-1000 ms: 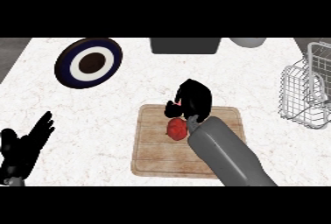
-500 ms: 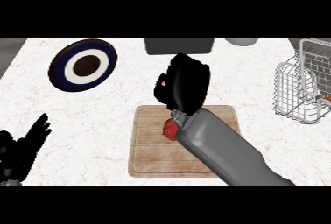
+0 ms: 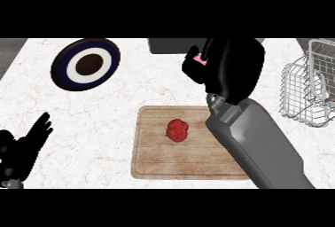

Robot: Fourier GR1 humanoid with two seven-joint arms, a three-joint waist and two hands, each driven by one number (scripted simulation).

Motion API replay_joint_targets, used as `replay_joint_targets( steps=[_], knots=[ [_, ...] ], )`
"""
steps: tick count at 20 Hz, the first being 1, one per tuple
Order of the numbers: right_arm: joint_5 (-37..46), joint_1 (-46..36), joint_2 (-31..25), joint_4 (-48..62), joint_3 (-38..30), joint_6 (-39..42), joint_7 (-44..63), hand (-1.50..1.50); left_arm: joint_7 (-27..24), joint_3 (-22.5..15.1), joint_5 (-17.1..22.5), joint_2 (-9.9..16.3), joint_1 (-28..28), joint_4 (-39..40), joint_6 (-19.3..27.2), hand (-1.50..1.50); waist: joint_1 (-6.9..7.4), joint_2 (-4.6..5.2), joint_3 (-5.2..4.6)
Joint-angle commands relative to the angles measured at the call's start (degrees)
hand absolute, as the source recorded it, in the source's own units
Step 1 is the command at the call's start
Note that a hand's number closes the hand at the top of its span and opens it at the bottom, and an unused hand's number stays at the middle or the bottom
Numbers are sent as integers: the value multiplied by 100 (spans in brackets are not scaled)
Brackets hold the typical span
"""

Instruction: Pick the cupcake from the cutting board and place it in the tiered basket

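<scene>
No readable text, labels, brands or nos. anywhere. Checked cutting board (image 3: 189,142), plate (image 3: 86,64) up-left of the board, wire basket (image 3: 307,88) to the board's right, counter (image 3: 98,128): all unmarked.

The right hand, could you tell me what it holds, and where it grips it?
The right hand is curled round a pink-topped cupcake; mostly hidden, so the exact grip point cannot be told.

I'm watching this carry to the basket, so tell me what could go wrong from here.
1. The right robot hand hides nearly all of the cupcake; only a pink edge shows, so its seating can't be checked.
2. The wire tiered basket has tall sides; the hand or cupcake could clip the rim.
3. A red item remains on the cutting board.
</scene>
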Motion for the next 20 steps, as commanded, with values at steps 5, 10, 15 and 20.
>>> replay_joint_targets(
  steps=[5, 10, 15, 20],
  knots=[
    [-211, 391, -784, -397, -1223, 371, -425, 150, -231, -79, -103, -186, 281, -117, 49, 0, 77, 38, 3],
    [-347, -273, -1205, 1151, -1978, -252, -1406, 150, 93, 53, 97, 106, -328, 200, -266, 0, 129, 74, 0],
    [-1405, -81, -1278, 1253, -2867, -1409, -2422, 150, -77, 8, -27, 10, -63, 70, -167, 0, 152, 80, 6],
    [-2093, -744, -1861, 2644, -3510, -1488, -3502, 150, 41, 15, 14, -14, -163, -21, -181, 0, 196, 84, 4]
  ],
)
